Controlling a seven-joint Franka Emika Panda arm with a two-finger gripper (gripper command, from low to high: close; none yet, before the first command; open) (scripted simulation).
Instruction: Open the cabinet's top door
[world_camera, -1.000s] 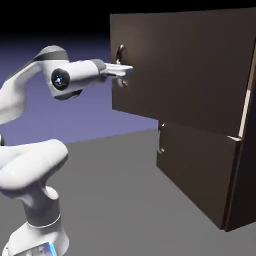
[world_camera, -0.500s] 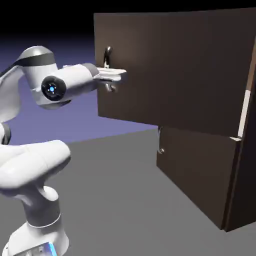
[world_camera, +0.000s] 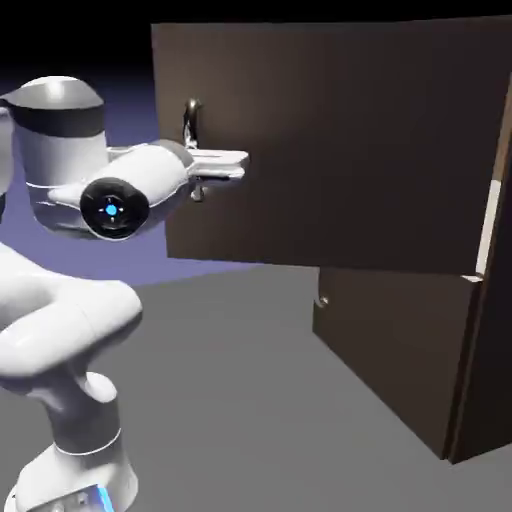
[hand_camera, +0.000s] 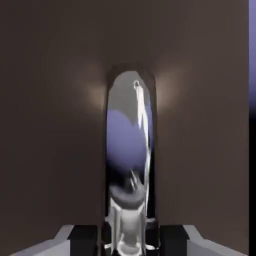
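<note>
The cabinet (world_camera: 492, 330) is tall and dark brown, at the exterior view's right. Its top door (world_camera: 340, 140) hangs swung out to the left, well clear of the cabinet's front. A curved silver handle (world_camera: 190, 125) sits near that door's free left edge. My gripper (world_camera: 208, 168) reaches in from the left and is shut on this handle. In the hand view the handle (hand_camera: 129, 150) runs up the middle as a shiny silver bar. It stands between the dark finger pads (hand_camera: 82, 237) at the bottom, with the door's brown panel (hand_camera: 50, 125) filling the rest.
Below the top door is a shorter door (world_camera: 395, 340) with a small silver handle (world_camera: 322, 300); it is shut. My white arm (world_camera: 60, 330) rises at the lower left over the grey floor (world_camera: 250, 420).
The top door has swung further out, its free edge moving left across the exterior view. My gripper, still shut on the handle, has moved left with it, and the arm has folded back.
</note>
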